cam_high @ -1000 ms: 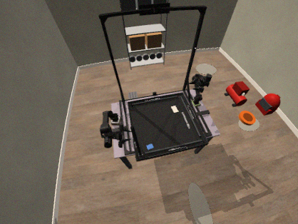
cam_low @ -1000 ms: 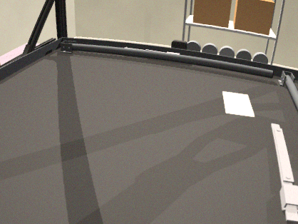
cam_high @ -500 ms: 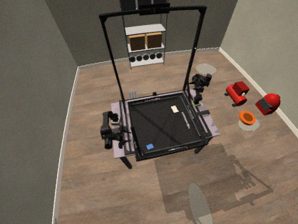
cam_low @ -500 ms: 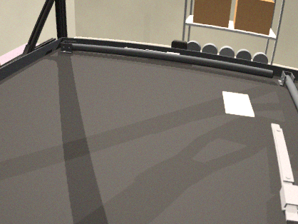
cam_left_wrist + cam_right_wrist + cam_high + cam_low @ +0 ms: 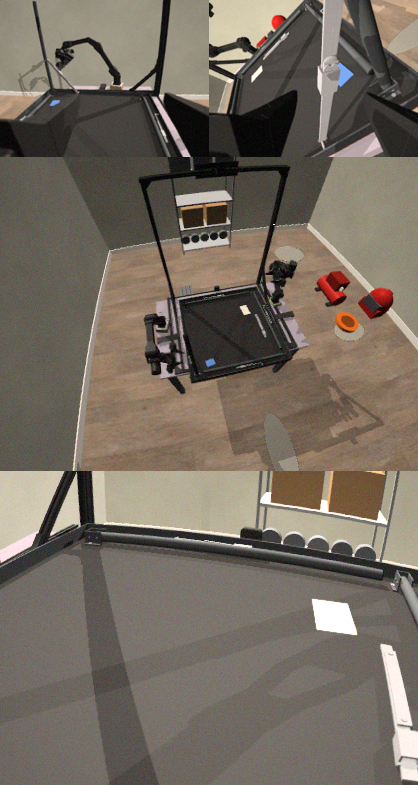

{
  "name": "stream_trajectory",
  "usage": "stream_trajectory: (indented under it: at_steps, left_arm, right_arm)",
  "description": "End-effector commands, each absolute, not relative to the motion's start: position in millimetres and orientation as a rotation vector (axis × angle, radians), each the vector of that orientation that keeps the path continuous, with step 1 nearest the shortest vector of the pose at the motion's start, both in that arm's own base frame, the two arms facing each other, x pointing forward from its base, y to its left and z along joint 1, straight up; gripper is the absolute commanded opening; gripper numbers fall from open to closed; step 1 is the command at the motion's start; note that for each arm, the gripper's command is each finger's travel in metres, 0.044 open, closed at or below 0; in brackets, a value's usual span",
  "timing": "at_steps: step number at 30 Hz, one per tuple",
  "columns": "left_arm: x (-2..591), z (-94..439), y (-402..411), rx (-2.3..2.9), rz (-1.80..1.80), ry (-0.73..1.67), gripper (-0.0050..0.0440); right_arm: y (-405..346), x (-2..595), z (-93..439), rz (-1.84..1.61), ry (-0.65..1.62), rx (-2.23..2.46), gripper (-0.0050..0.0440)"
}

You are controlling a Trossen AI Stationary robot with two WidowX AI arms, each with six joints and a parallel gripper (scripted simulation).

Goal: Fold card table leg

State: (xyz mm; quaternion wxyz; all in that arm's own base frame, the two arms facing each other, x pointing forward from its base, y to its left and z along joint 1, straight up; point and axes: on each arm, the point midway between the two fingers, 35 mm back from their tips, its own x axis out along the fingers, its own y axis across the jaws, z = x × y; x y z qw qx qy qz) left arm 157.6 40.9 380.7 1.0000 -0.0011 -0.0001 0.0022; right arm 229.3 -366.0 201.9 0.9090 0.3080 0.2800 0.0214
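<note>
The upright leg [image 5: 43,45] [image 5: 367,31] stands at one corner of the upturned card table [image 5: 222,329] [image 5: 200,611]. Its pale brace [image 5: 63,77] [image 5: 332,28] slants down to the table, with a lock sleeve [image 5: 326,82] at its joint. Folded legs [image 5: 225,548] [image 5: 154,120] [image 5: 349,49] lie along the table's edges. My right gripper [image 5: 329,96] [image 5: 175,357] is open near the leg; the brace and sleeve appear between its fingers in the right wrist view, no contact visible. My left gripper [image 5: 121,97] is open and empty, across the table from the leg.
A blue square [image 5: 210,362] [image 5: 55,103] [image 5: 346,75], a white square [image 5: 245,310] [image 5: 334,617] [image 5: 257,73] and a folded brace [image 5: 261,326] [image 5: 397,686] [image 5: 275,45] lie on the table's underside. Tall black frame posts [image 5: 162,252] [image 5: 162,45] rise beside the table.
</note>
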Motion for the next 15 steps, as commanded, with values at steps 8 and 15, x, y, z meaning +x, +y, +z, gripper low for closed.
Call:
stream_trajectory:
  at_steps: [8,15]
  left_arm:
    - [158,381,40,0.0,0.0,0.0,0.04]
    - [158,381,40,0.0,0.0,0.0,0.04]
  right_arm:
    - [-363,236,196,0.029,0.587,0.618,0.029]
    - [-361,243,191,0.029,0.595,0.611,0.029]
